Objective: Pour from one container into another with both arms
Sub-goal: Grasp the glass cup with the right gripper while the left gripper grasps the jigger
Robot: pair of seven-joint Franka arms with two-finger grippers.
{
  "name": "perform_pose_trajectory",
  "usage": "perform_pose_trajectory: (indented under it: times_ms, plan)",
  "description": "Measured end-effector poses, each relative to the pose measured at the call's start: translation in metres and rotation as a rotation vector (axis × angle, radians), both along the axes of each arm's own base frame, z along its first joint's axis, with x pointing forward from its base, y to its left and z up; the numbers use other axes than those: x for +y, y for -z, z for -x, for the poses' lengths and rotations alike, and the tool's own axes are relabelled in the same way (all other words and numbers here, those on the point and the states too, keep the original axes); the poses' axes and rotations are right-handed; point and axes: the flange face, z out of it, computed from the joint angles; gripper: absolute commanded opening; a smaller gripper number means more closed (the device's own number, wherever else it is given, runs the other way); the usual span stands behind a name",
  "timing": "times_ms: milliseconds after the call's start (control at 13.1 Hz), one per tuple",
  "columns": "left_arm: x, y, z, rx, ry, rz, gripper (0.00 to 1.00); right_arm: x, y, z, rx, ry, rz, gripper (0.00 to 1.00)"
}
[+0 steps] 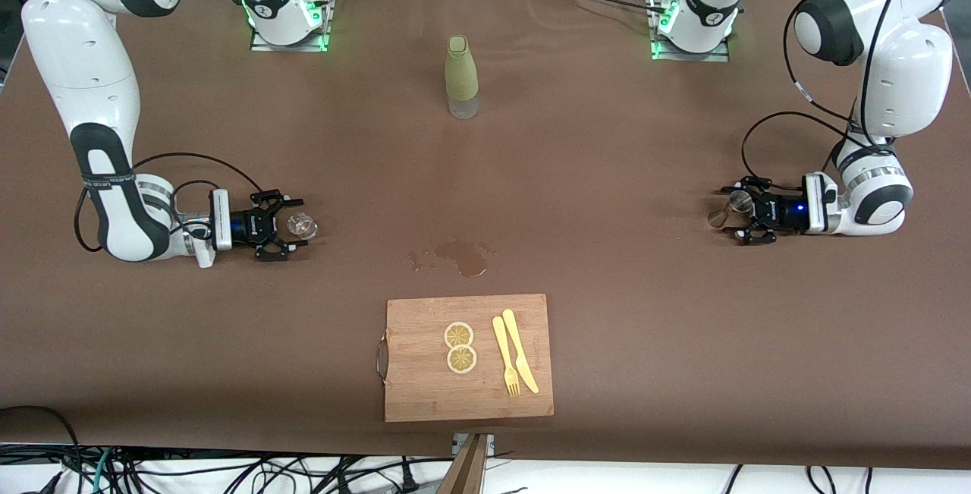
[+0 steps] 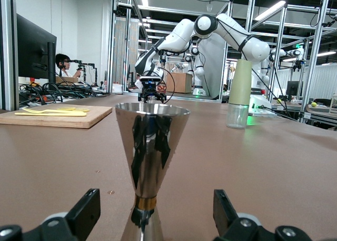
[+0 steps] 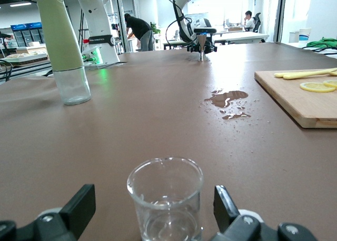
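The cutting board (image 1: pixel 469 357) lies nearest the camera, while at either end of the surface (image 1: pixel 607 175) the left gripper (image 1: pixel 734 213) brackets a steel jigger (image 2: pixel 151 146) and the right gripper (image 1: pixel 292 227) a small glass (image 3: pixel 165 199), jaws wide open, apparently poised to grasp.

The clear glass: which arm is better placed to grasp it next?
The right arm. Its open claw is low at the table with a finger on each side of the clear glass at its own end. The left claw, also open, sits around the metal jigger at the left arm's end.
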Motion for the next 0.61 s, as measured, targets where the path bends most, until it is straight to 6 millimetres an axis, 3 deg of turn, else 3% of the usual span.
perform_pose_trajectory:
  times_ms: [153, 306, 458, 611]
  plan:
    - [0.000, 0.000, 0.000, 0.000, 0.000, 0.000, 0.65, 0.004, 0.004, 0.002, 0.007, -0.004, -0.002, 0.92]
    - [0.000, 0.000, 0.000, -0.001, -0.001, -0.001, 0.61, 0.006, 0.010, 0.003, 0.015, 0.000, -0.009, 0.83]
    - [0.002, 0.000, 0.001, -0.001, -0.002, -0.004, 0.61, 0.009, 0.013, 0.003, 0.017, 0.002, -0.016, 0.50]
    - [0.005, -0.001, 0.001, 0.000, -0.006, -0.009, 0.61, 0.012, 0.012, 0.002, 0.013, -0.001, -0.020, 0.25]
